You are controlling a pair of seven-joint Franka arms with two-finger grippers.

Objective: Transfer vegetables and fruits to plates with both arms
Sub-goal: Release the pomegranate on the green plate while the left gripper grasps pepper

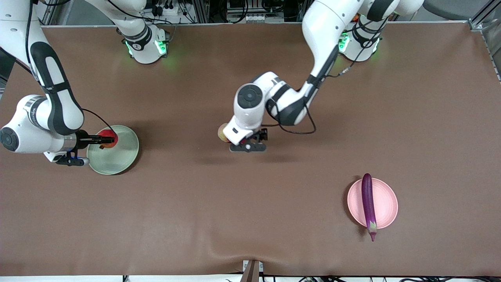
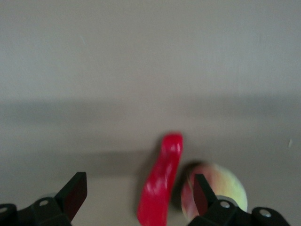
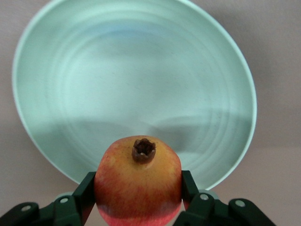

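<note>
The left gripper (image 2: 136, 197) is held over the middle of the desk (image 1: 250, 219) with jaws spread wide and nothing between them. In the left wrist view the red chili pepper (image 2: 161, 181) is seen below the gap, closer to one finger than the other, its long axis running roughly up and down the picture, so across the line joining the fingers. The peach (image 2: 221, 190) is seen just beside the pepper, partly hidden by that same finger. In the front view only an edge of the peach (image 1: 222, 133) shows past the wrist; the pepper is hidden there.

The right gripper (image 3: 138, 190) is clamped on the pomegranate (image 3: 138, 181), crown facing the wrist camera, over the rim of the green plate (image 3: 136, 70) at the right arm's end. The plate's centre lies ahead of the jaws.

The eggplant (image 1: 368, 205) is lying across the pink plate (image 1: 385, 203), its stem tip overhanging the rim toward the front camera.
</note>
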